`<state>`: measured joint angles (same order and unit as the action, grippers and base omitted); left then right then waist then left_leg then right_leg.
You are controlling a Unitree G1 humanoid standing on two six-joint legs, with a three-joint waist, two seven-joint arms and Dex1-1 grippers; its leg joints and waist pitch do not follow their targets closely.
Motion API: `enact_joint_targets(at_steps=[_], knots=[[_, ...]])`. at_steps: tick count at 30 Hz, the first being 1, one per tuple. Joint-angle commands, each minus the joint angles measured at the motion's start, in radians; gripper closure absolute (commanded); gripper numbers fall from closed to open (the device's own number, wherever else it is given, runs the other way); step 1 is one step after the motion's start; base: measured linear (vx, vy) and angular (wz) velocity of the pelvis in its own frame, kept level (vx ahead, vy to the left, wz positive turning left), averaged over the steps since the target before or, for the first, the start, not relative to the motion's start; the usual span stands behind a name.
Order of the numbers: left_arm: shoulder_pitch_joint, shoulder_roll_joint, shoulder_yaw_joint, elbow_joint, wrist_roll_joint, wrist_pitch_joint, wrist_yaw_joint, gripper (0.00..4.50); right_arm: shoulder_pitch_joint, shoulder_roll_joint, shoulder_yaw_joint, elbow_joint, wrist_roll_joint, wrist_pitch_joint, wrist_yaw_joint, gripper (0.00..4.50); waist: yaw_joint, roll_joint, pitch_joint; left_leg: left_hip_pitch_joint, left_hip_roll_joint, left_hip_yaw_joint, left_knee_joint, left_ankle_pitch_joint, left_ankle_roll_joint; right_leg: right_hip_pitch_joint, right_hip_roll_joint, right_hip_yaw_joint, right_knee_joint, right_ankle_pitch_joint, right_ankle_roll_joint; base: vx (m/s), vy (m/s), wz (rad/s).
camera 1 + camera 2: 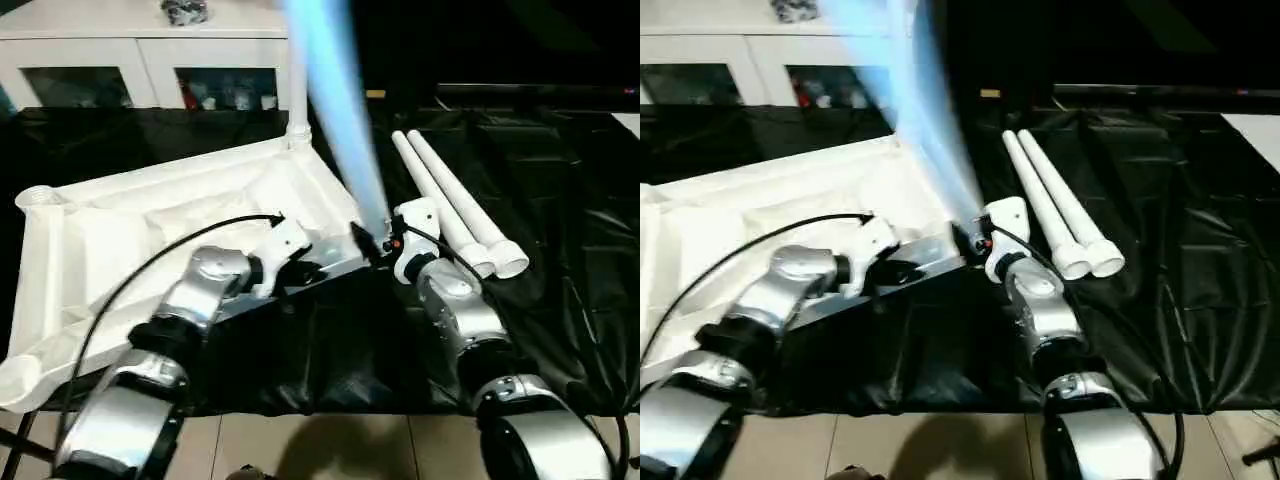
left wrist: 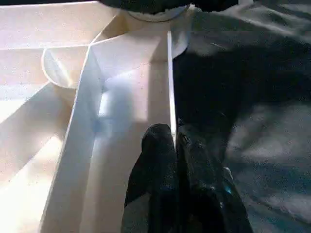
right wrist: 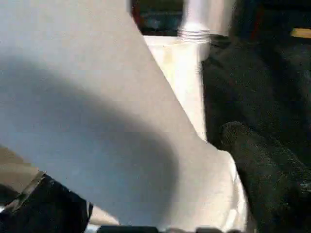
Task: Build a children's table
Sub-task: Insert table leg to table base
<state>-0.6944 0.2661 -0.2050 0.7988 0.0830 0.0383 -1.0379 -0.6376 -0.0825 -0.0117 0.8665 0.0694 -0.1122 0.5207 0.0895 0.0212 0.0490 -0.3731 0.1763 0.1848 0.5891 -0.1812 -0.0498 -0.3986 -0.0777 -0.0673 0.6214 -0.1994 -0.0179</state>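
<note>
blurred leg [image 1: 335,110], right pincer [image 1: 372,243] half hidden

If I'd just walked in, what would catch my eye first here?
Probably the blurred white leg rising steeply at the centre, its lower end at the right gripper. Beside it the upturned white tabletop lies on black sheeting, the left gripper pinching its rim. Two more legs lie side by side to the right.

Your non-task items: white cabinet with glass doors [image 1: 140,60], far side; black sheet [image 1: 560,200] covering the work surface.
</note>
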Motion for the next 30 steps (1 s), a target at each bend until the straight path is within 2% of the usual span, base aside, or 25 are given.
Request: enact_joint_targets(at_steps=[1, 2, 5, 7, 9, 13, 18, 22, 26, 30], knots=[[0.006, -0.017, -0.015, -0.052, -0.055, -0.051, -0.069, 4.50, 0.034, 0.003, 0.048, 0.002, 0.009, 0.038, 0.099, 0.66, 0.003, -0.008, -0.063, 0.008, 0.056, -0.019, -0.066, -0.152, 0.076, 0.052, -0.081, 0.051, -0.072, -0.103, -0.236, 0.000, 0.000, 0.00], [0.008, -0.005, -0.014, -0.055, -0.060, -0.054, -0.091, 4.50, 0.047, -0.017, 0.049, -0.015, 0.022, 0.046, 0.150, 0.66, 0.006, -0.003, -0.063, 0.011, 0.059, -0.018, -0.065, -0.156, 0.080, 0.051, -0.080, 0.050, -0.072, -0.096, -0.242, 0.000, 0.000, 0.00], [0.010, 0.006, -0.011, -0.058, -0.066, -0.059, -0.115, 4.50, 0.059, -0.039, 0.050, -0.028, 0.033, 0.048, 0.207, 0.86, 0.009, -0.005, -0.063, 0.010, 0.061, -0.017, -0.065, -0.160, 0.082, 0.050, -0.080, 0.050, -0.072, -0.092, -0.252, 0.000, 0.000, 0.00], [0.011, 0.011, -0.011, -0.059, -0.066, -0.060, -0.127, 4.50, 0.067, -0.054, 0.052, -0.027, 0.032, 0.046, 0.239, 1.08, 0.012, -0.002, -0.062, 0.011, 0.061, -0.018, -0.068, -0.181, 0.068, 0.050, -0.082, 0.049, -0.075, -0.134, -0.251, 0.000, 0.000, 0.00], [0.011, 0.015, -0.010, -0.056, -0.063, -0.065, -0.134, 4.50, 0.075, -0.064, 0.049, -0.026, 0.034, 0.043, 0.261, 1.25, 0.012, -0.005, -0.062, 0.012, 0.061, -0.019, -0.068, -0.190, 0.060, 0.050, -0.083, 0.050, -0.077, -0.150, -0.248, 0.000, 0.000, 0.00], [0.010, 0.019, -0.008, -0.055, -0.061, -0.066, -0.136, 4.50, 0.082, -0.068, 0.042, -0.030, 0.042, 0.049, 0.272, 1.57, 0.013, -0.003, -0.064, 0.010, 0.061, -0.019, -0.067, -0.170, 0.064, 0.049, -0.082, 0.050, -0.074, -0.117, -0.252, 0.000, 0.000, 0.00], [0.018, 0.036, -0.004, -0.068, -0.069, -0.061, -0.169, 4.50, 0.102, -0.075, 0.039, -0.042, 0.054, 0.075, 0.305, 1.68, 0.017, -0.002, -0.063, 0.010, 0.062, -0.019, -0.068, -0.174, 0.067, 0.049, -0.082, 0.049, -0.075, -0.122, -0.252, 0.000, 0.000, 0.00], [0.025, 0.049, -0.002, -0.082, -0.077, -0.060, -0.201, 4.50, 0.111, -0.079, 0.044, -0.038, 0.050, 0.078, 0.323, 1.70, 0.016, -0.001, -0.062, 0.011, 0.063, -0.020, -0.071, -0.196, 0.058, 0.048, -0.083, 0.049, -0.076, -0.143, -0.253, 0.000, 0.000, 0.00], [0.030, 0.059, 0.006, -0.092, -0.097, -0.058, -0.243, 4.50, 0.125, -0.091, 0.055, -0.036, 0.045, 0.085, 0.359, 1.70, 0.016, 0.000, -0.063, 0.011, 0.063, -0.019, -0.070, -0.186, 0.058, 0.049, -0.082, 0.049, -0.074, -0.121, -0.256, 0.000, 0.000, 0.00], [0.051, 0.084, -0.008, -0.113, -0.119, -0.065, -0.346, 4.50, 0.166, -0.126, 0.086, -0.080, 0.064, 0.118, 0.475, 1.70, 0.018, -0.002, -0.064, 0.009, 0.064, -0.019, -0.069, -0.171, 0.077, 0.053, -0.083, 0.048, -0.072, -0.094, -0.260, 0.000, 0.000, 0.00]])
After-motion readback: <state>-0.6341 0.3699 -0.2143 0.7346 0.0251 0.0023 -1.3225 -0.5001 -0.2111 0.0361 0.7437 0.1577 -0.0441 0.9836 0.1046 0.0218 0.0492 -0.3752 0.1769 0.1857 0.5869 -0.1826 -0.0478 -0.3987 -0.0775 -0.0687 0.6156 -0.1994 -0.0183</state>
